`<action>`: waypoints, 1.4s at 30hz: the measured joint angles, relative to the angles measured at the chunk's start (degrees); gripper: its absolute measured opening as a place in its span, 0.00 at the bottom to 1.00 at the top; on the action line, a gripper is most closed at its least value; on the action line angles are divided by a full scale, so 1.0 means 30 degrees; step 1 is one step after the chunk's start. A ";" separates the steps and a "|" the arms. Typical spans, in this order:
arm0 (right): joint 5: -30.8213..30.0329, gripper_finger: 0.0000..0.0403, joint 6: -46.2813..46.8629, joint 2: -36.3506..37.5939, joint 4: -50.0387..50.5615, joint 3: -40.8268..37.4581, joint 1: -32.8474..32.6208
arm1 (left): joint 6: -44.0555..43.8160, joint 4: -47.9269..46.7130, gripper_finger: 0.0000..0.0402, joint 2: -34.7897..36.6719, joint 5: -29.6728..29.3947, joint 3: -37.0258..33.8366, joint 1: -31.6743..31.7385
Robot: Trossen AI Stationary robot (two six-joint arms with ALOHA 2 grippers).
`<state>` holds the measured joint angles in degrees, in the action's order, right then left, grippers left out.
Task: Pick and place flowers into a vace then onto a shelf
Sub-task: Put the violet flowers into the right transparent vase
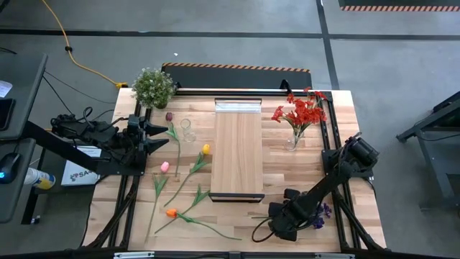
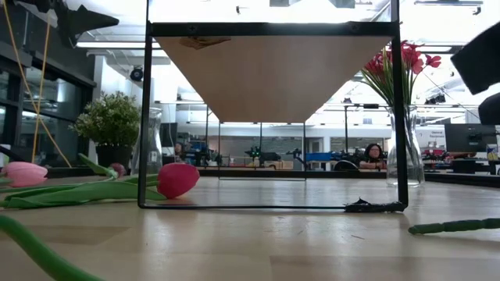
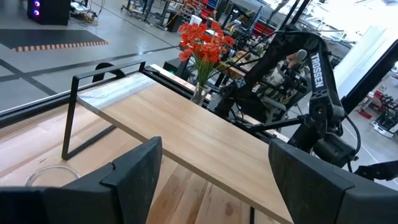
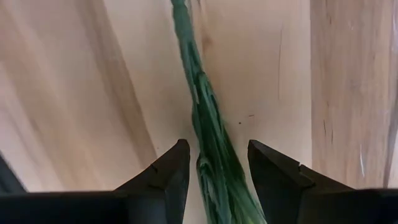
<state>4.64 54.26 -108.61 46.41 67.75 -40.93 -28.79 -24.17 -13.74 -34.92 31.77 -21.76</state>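
Note:
My right gripper (image 1: 277, 226) points down near the table's near right edge, open, its fingers on either side of a green flower stem (image 4: 202, 99) that lies flat on the table. The stem's purple head (image 1: 323, 211) peeks out beside the arm. Maroon (image 1: 169, 116), yellow (image 1: 206, 149), pink (image 1: 164, 166) and orange (image 1: 171, 213) flowers lie on the table's left half. An empty glass vase (image 1: 187, 129) stands left of the shelf (image 1: 238, 151). My left gripper (image 3: 211, 186) waits open at the left edge, pointing level toward the shelf. My right gripper comes at the stem (image 4: 214, 165) from above, its fingers across the stem, which fills most of the gap between them. I cannot tell whether either finger touches it. The stem lies on the table.
A second glass vase with red flowers (image 1: 296, 119) stands right of the shelf. A bushy potted plant (image 1: 153, 86) sits at the far left corner. A dark cable loop (image 1: 259, 234) lies beside my right gripper. People sit in the room beyond the table.

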 joint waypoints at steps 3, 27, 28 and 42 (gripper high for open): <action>0.0077 0.37 0.0044 -0.0296 -0.0007 0.0008 0.0007 | 0.0002 0.0002 0.81 -0.0003 0.0000 0.0000 0.0000; 0.0413 0.04 0.0787 -0.0514 -0.0087 0.0022 0.0014 | -0.0003 0.0017 0.81 -0.0001 0.0000 0.0000 0.0000; 0.0486 0.03 0.0781 -0.0514 -0.0094 0.0022 0.0014 | -0.0003 0.0018 0.81 0.0000 0.0000 0.0000 0.0000; 0.0102 0.01 0.1348 0.2234 0.0226 -0.0044 -0.0054 | -0.0023 0.0243 0.81 0.0000 0.0001 0.0000 0.0000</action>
<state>4.95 58.30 -101.90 47.09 67.61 -41.09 -28.86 -23.44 -13.74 -34.91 31.77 -21.76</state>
